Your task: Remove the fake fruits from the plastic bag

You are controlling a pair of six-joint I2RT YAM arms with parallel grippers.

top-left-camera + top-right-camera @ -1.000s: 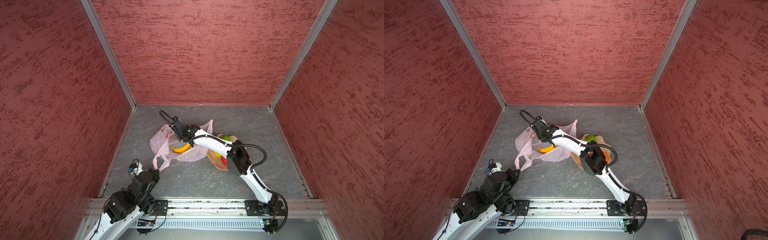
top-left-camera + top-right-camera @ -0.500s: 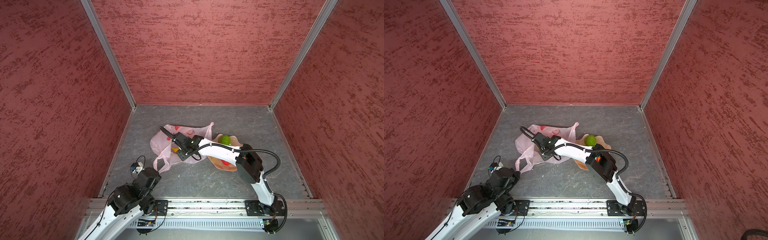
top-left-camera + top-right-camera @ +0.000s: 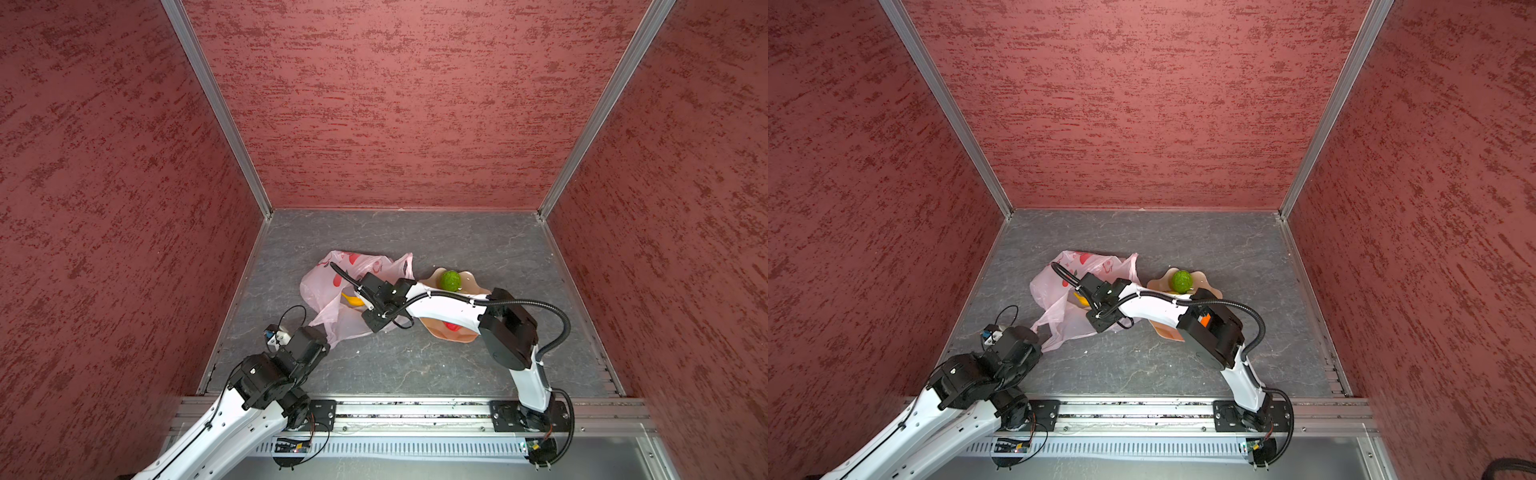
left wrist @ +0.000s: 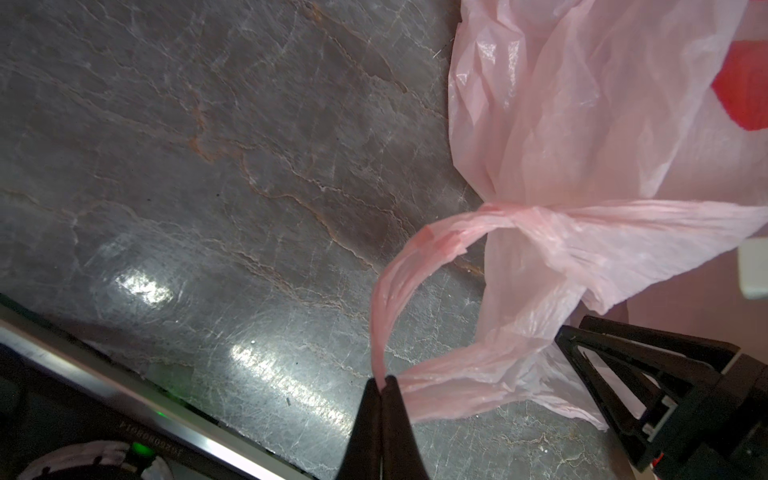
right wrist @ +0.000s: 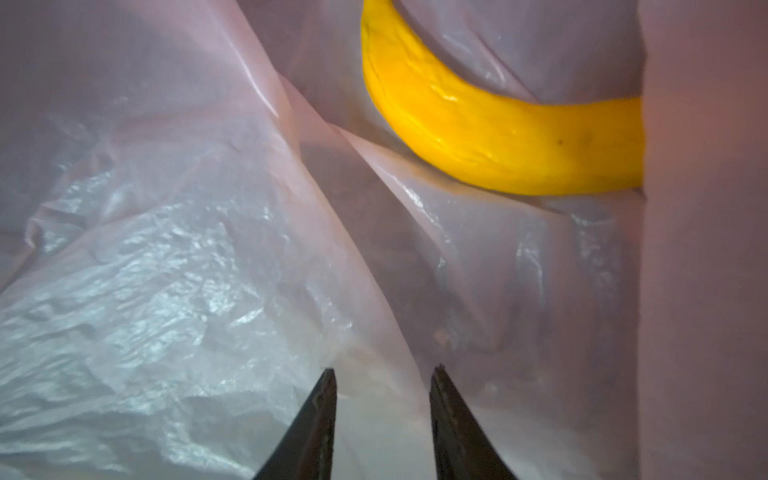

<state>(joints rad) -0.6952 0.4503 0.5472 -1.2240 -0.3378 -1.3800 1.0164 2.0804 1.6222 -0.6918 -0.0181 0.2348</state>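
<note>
Because the banana lies ahead of the right jaws and off to one side of their line, the next reach probably depends on a sideways shift as much as on a push forward. In the right wrist view these jaws stand partly open and grip nothing. A raised fold of the plastic bag runs up to the gap between them. The banana is curved, and its nearer stretch runs the same way the jaws close, so they would likely close along its length. Its right end is hidden behind the bag wall.

The right jaws are much the nearer pair, already inside the bag's mouth with film all round them. The left jaws are pressed fully together on a handle loop at the near edge of the bag, well apart from the fruit. They lift the loop off the table, which seems to hold the mouth open.

Only the banana shows in the bag in both top views; whether more fruit is under the film cannot be told. Beyond the right wrist, the wavy dish holds a green ball and a red ball. The arm covers the rest of the dish.
</note>
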